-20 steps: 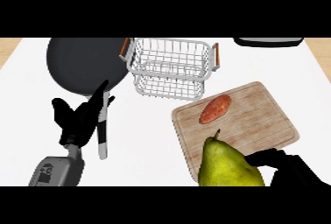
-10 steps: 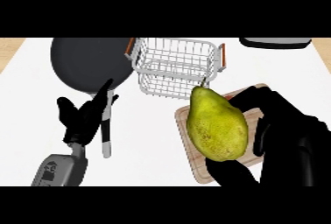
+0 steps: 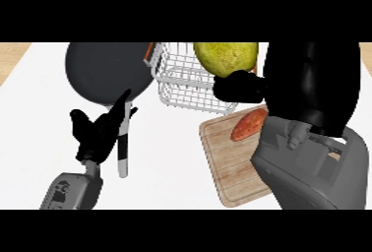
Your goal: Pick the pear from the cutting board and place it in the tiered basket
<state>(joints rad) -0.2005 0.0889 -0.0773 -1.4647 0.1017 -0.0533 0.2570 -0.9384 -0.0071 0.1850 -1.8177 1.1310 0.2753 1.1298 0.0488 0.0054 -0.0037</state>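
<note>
Now the right hand (image 3: 243,87) is curling round the pear (image 3: 225,58) and holding it above the tiered basket (image 3: 190,88), seemingly for the drop, while the left hand (image 3: 98,133) is resting open by the pan (image 3: 109,71).

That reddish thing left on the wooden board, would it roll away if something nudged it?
Probably a little. The reddish-orange sweet potato looks rounded and tapered, so it would likely wobble or turn in a curve rather than roll straight. It seems solid and stiff, not floppy. Lying near the back edge of the light wooden cutting board, it might slip off.
</note>
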